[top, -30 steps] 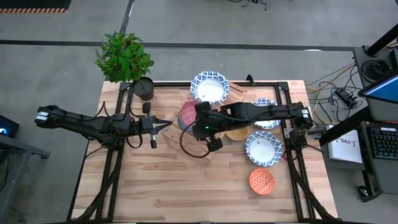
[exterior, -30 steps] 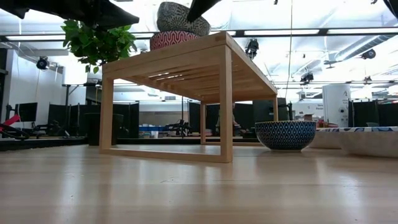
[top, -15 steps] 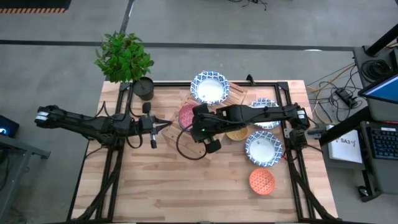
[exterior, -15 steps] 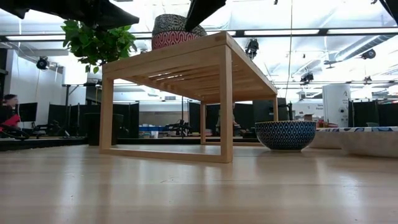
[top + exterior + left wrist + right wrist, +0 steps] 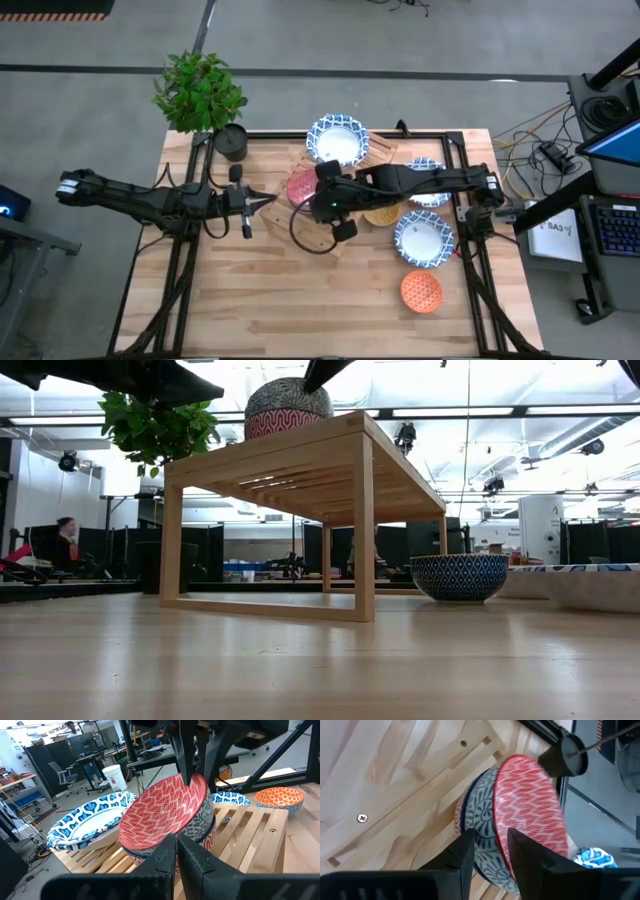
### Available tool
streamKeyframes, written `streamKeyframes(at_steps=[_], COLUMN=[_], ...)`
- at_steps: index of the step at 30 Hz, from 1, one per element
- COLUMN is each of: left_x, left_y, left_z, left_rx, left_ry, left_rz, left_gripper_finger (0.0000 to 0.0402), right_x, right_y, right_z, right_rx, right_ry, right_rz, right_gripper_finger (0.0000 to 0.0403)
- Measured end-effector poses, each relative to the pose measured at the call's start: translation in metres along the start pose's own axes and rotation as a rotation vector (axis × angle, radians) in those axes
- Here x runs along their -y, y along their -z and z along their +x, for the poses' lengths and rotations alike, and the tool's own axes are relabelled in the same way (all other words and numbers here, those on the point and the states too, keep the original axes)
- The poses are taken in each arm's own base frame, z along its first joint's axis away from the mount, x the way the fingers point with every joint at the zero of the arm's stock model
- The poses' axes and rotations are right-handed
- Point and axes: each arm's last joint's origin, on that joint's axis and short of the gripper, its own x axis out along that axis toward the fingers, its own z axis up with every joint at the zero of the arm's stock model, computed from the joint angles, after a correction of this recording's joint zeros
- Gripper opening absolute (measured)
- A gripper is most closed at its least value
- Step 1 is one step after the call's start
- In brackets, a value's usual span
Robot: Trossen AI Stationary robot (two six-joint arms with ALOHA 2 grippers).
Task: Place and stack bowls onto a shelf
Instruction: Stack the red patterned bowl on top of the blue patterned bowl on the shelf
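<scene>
A bowl with a teal patterned outside and a red inside (image 5: 525, 805) sits tilted in a pink-red bowl (image 5: 280, 425) on top of the wooden shelf (image 5: 300, 460), near its left end. My right gripper (image 5: 490, 837) is over it (image 5: 318, 188), opening at its rim. My left gripper (image 5: 266, 200) hovers shut just left of the shelf, pointing at the stacked bowls (image 5: 165, 805). A white bowl with a blue rim (image 5: 338, 140) rests on the shelf's far end. My right gripper is opening around the teal bowl's rim (image 5: 498, 822) on the side toward the table's right. One finger is inside on the red face and one outside on the teal wall. The fingers come from above, slanting down. The bowl is tilted, its base resting in the pink-red bowl.
On the table right of the shelf are two white-and-blue bowls (image 5: 425, 238) (image 5: 428, 168), a mustard bowl (image 5: 382, 215) partly under my right arm, and an orange bowl (image 5: 421, 291). A dark plant pot (image 5: 230, 142) stands at the far left corner. The near half of the table (image 5: 300, 300) is bare.
My right gripper has begun to open around the teal bowl's rim. The bowl, held above the pink-red bowl a second ago, now sits in it.
</scene>
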Motion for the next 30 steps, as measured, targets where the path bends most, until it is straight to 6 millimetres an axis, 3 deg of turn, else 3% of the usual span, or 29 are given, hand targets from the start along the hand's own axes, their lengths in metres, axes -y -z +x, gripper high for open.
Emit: streamKeyframes(at_steps=[7,20,30], left_x=[0.0,0.0,0.0], left_y=[0.0,0.0,0.0], left_z=[0.0,0.0,0.0], left_rx=[-0.001,-0.001,-0.001], left_ry=[0.001,0.001,0.001], left_rz=[0.0,0.0,0.0], left_gripper_finger=[0.0,0.0,0.0], right_x=[0.001,-0.002,-0.003], right_y=[0.0,0.0,0.002], right_z=[-0.005,0.005,0.002], right_rx=[0.014,-0.01,-0.026], right_ry=[-0.014,-0.028,-0.03], right_rz=[0.085,0.086,0.143], right_gripper_finger=[0.0107,0.0048,0.0076])
